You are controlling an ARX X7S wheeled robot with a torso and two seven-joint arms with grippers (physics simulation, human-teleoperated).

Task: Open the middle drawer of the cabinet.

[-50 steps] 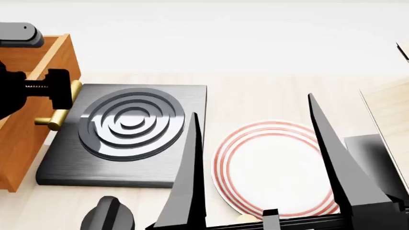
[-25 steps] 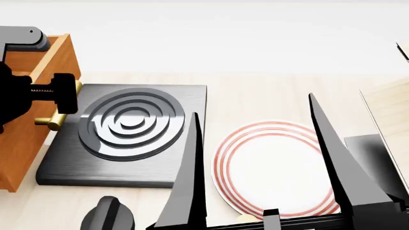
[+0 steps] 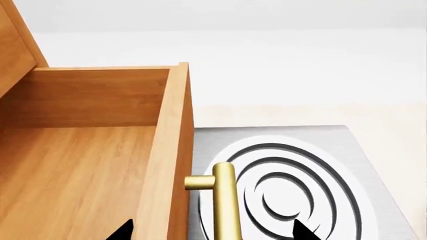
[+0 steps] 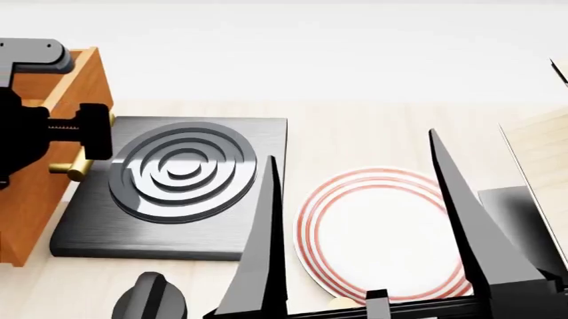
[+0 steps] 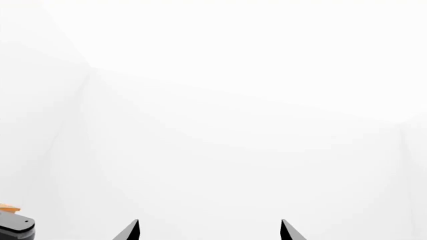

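The work surface is a pale wood table [image 4: 355, 133] under a plain white backdrop with no visible features. The cabinet [image 4: 36, 199] stands at the table's left edge, orange-brown, only partly in the head view. Beside it lies a dark square burner plate [image 4: 257, 143] with raised concentric rings; the cabinet's front edge meets the plate's left side. A white plate [image 4: 377, 232] with red rim rings lies to the right of the burner, toward the near edge. A pale light-wood box [image 4: 541, 159] sits at the right edge, cut off by the frame.

The middle drawer [image 3: 87, 165] is pulled out of the cabinet: the left wrist view looks down into its bare wooden interior, which the head view shows only in part. That view also shows the brass handle [image 3: 225, 205] standing off the drawer front on a short post, overhanging the burner plate.

The left gripper [image 3: 210, 231] straddles the handle, one black fingertip on each side, spread and clear of the bar. The head view shows only its black body at the cabinet front.

The right gripper [image 4: 360, 219] is spread wide, fingers pointing up over the white plate. Its wrist view shows mostly blank white
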